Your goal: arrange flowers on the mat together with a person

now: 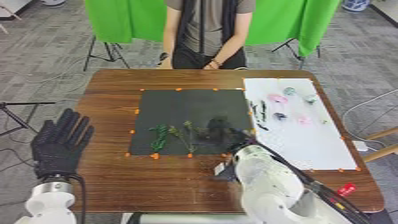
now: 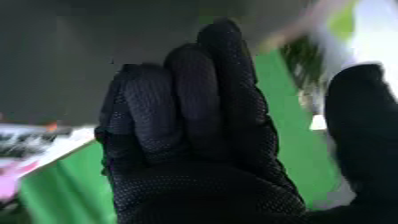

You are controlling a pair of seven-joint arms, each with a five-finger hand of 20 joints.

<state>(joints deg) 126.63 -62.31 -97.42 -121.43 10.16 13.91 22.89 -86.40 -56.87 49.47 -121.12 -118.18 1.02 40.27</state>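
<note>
In the head view my right hand [image 1: 218,131] is over the right part of the black mat [image 1: 182,109], mostly closed. The right wrist view shows the same hand [image 2: 200,135] with curled fingers and the thumb apart. Left of this hand, a green leafy stem [image 1: 160,137] and a thinner green stem [image 1: 188,136] lie side by side on the mat's near half. My left hand [image 1: 60,145] stands open beside the table's left edge. On the white sheet [image 1: 311,147] are pink flowers [image 1: 278,98], bluish flowers [image 1: 290,91] and dark stems [image 1: 258,114].
Orange tape pieces [image 1: 155,156] mark the edges of the black mat. A small dark and white object [image 1: 222,170] is attached at my right wrist. A red item [image 1: 346,189] is at the near right corner.
</note>
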